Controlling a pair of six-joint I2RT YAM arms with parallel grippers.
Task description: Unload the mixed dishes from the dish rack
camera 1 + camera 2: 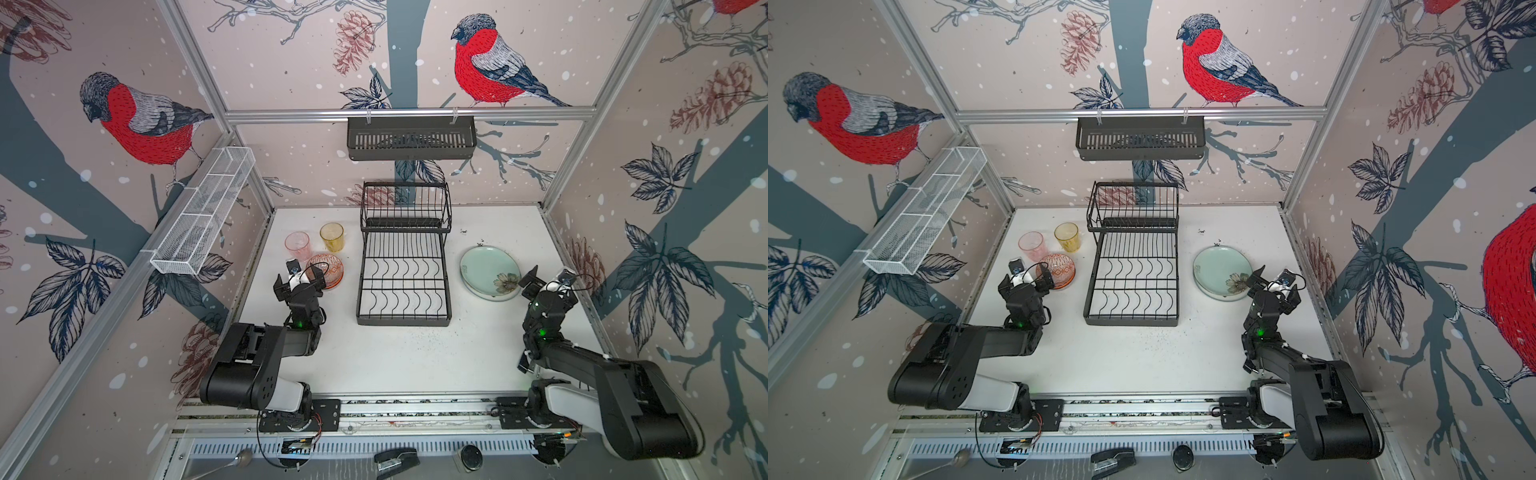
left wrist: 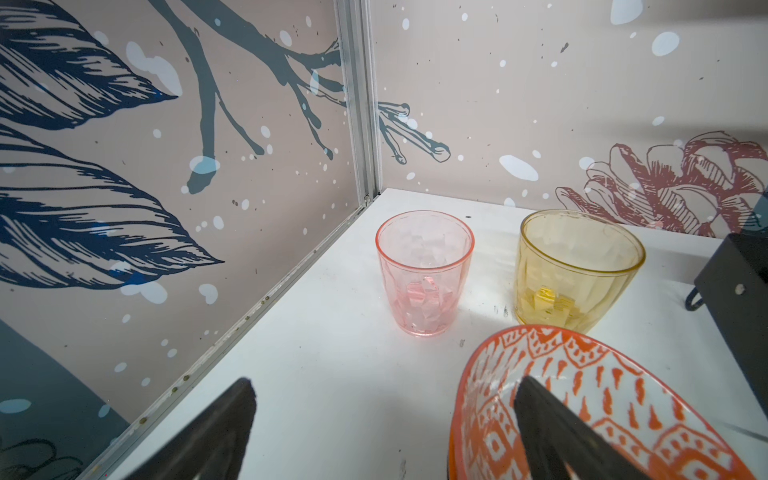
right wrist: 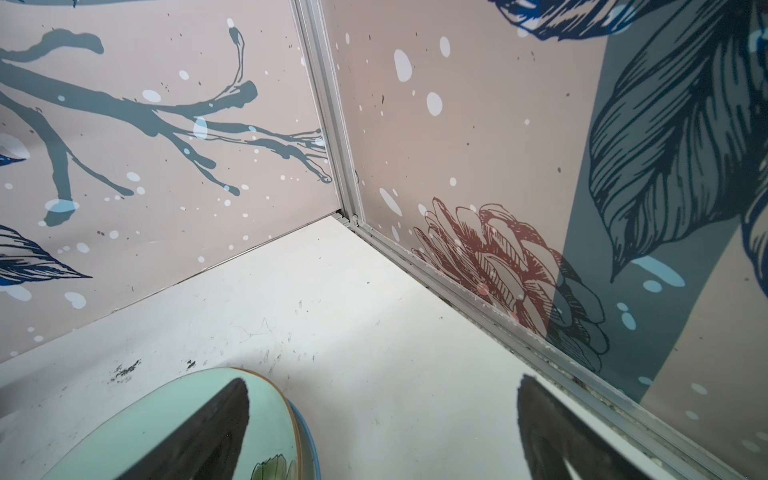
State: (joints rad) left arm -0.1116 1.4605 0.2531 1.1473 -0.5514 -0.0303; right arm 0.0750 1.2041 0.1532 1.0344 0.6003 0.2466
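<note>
1. Judging by the rack [image 1: 403, 274], the unloading looks finished or nearly so. Both top views show its raised basket and its slotted lower tray bare.
2. The dishes stand on the table [image 1: 415, 357] in two groups, one on each side of the rack.
   - On the left are a pink tumbler [image 1: 298, 245] and an amber tumbler [image 1: 332, 237], upright and just beside each other, with the orange bowl [image 1: 328, 270] in front of them.
   - On the right lies the mint plate [image 1: 486, 270], on top of another dish with a bluish rim. I cannot tell what that dish is.
3. No other dishes appear in any view, so as far as I can see nothing is left to lift out. What remains is probably only pulling the arms back.
4. The left gripper [image 1: 300, 281] is low over the table, aimed at the far left corner. Its jaws are spread wide and empty. In the left wrist view one finger crosses the bowl's rim, and I cannot tell whether it touches.
5. The right gripper [image 1: 547, 286] is at the plate's near right edge, aimed at the far right corner. Its jaws are also spread and hold nothing. One finger is over the plate and the other over bare table by the wall.
6. Both arms are folded, elbows back near their bases.
</note>
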